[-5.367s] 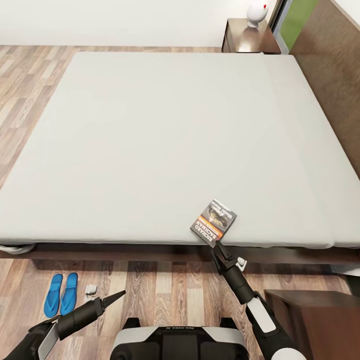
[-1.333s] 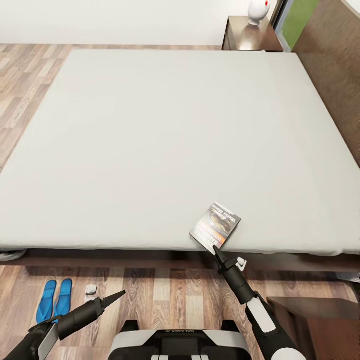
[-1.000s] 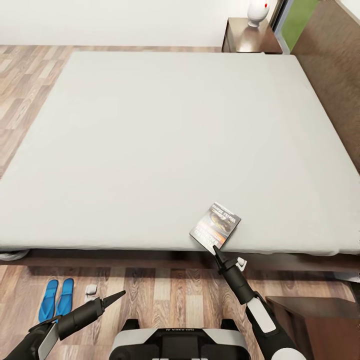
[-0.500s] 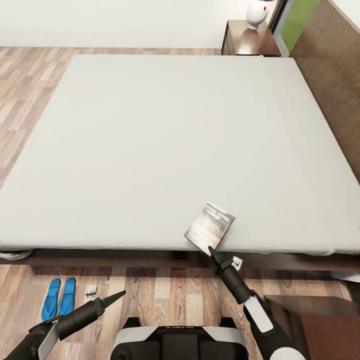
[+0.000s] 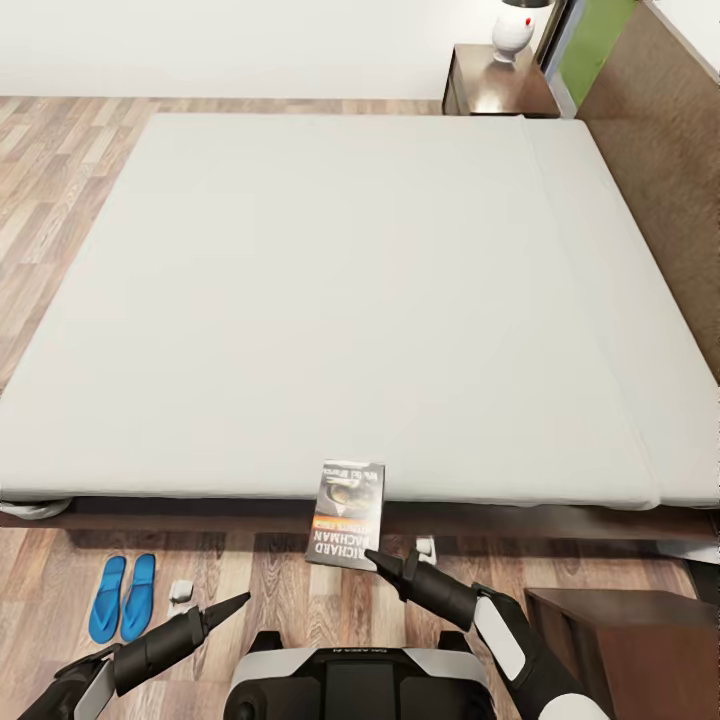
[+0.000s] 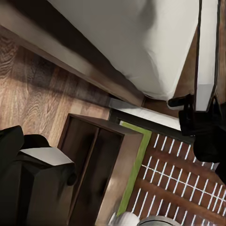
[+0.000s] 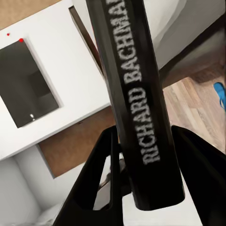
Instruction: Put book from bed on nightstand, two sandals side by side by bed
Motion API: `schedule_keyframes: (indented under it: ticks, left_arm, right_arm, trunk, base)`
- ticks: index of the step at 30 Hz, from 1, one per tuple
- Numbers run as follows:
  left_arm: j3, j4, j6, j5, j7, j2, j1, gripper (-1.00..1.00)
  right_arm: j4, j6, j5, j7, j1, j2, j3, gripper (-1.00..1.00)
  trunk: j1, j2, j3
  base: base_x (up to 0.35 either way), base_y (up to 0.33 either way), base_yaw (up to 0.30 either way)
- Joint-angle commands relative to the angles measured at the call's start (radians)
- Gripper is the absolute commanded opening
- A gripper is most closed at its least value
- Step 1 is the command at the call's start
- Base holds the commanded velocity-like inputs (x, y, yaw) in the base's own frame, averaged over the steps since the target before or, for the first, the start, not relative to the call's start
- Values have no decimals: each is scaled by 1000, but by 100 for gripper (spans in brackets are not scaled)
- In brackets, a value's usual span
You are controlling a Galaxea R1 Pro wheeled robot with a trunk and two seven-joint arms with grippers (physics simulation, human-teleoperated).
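Black fingers of our right gripper (image 5: 374, 556) pinch the book (image 5: 346, 514) tight at its bottom corner. We hold the book up off the bed (image 5: 330, 290), out past the near edge of the mattress, over the wood floor (image 5: 300, 575). Up close, our right wrist view shows the book's spine (image 7: 136, 94) between the two fingers (image 7: 101, 174), with white letters on it. Our left gripper (image 5: 232, 604) holds nothing, and we cannot tell if it is open. The two blue sandals (image 5: 122, 597) lie side by side on the floor just past it.
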Motion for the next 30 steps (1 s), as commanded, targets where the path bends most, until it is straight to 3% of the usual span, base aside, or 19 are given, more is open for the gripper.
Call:
schedule_keyframes:
  ticks: [1,9,21,30]
  left_arm:
    - [1,1,10,0,-3,0,0,100]
    - [-1,1,10,-1,18,-3,0,100]
    - [-1,57,-48,0,19,-3,0,100]
    - [2,60,-54,0,16,1,0,100]
  right_arm:
    - [-1,20,4,1,0,-4,1,-100]
    - [25,36,30,-1,0,-10,1,-100]
    - [64,34,26,2,1,-10,0,-100]
    - [64,33,29,2,1,-10,0,-100]
  trunk:
    - [-4,7,3]
    - [-35,63,28]
    - [-81,147,79]
    - [-115,210,122]
  base:
    - [0,0,0]
    - [0,0,0]
    - [0,0,0]
    - [0,0,0]
